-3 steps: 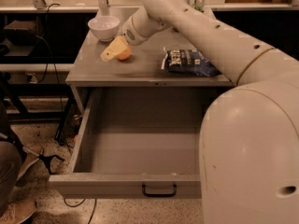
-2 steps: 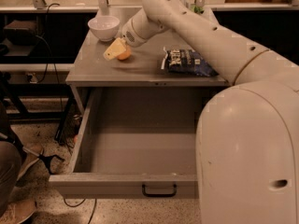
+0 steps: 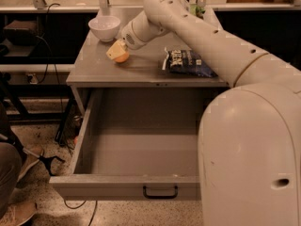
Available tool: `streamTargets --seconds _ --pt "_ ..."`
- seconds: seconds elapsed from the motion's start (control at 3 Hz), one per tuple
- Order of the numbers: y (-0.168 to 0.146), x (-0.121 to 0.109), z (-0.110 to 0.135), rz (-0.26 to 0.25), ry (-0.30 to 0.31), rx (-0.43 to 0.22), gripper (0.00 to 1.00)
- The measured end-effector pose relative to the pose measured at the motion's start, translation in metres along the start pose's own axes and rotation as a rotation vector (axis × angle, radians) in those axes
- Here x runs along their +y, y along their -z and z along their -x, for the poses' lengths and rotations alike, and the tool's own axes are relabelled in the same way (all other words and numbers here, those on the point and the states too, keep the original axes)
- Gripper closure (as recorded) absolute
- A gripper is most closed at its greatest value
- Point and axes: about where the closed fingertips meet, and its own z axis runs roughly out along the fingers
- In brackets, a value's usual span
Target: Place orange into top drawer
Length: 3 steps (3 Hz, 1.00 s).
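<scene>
The orange (image 3: 123, 58) sits on the grey cabinet top (image 3: 94, 69), towards its left, and only its lower part shows. My gripper (image 3: 117, 52) is right at the orange, its pale tip covering the orange's upper left side. My arm reaches in from the right across the cabinet top. The top drawer (image 3: 122, 186) is pulled wide open below the cabinet top. Its grey inside shows nothing in it, and its black handle (image 3: 160, 192) is on the front panel.
A white bowl (image 3: 104, 27) stands at the back left of the cabinet top. A dark snack bag (image 3: 188, 62) lies to the right of the orange. My white body (image 3: 249, 159) covers the drawer's right part. A person's leg and shoes (image 3: 11, 173) are at the lower left.
The gripper has stayed at the orange, shifting only slightly lower. The drawer, bowl and bag have not moved.
</scene>
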Motion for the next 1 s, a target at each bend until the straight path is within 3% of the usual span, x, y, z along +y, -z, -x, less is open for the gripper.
streamTargets --seconds 0.33,0.67,1.0 --pt "0.038 0.013 0.000 0.026 0.041 -0.053 0.95" --pt "0.112 0.026 -0.021 0.008 0.066 -0.068 1.00" --pt "0.160 0.044 -0.060 -0.009 0.012 -0.034 1.00"
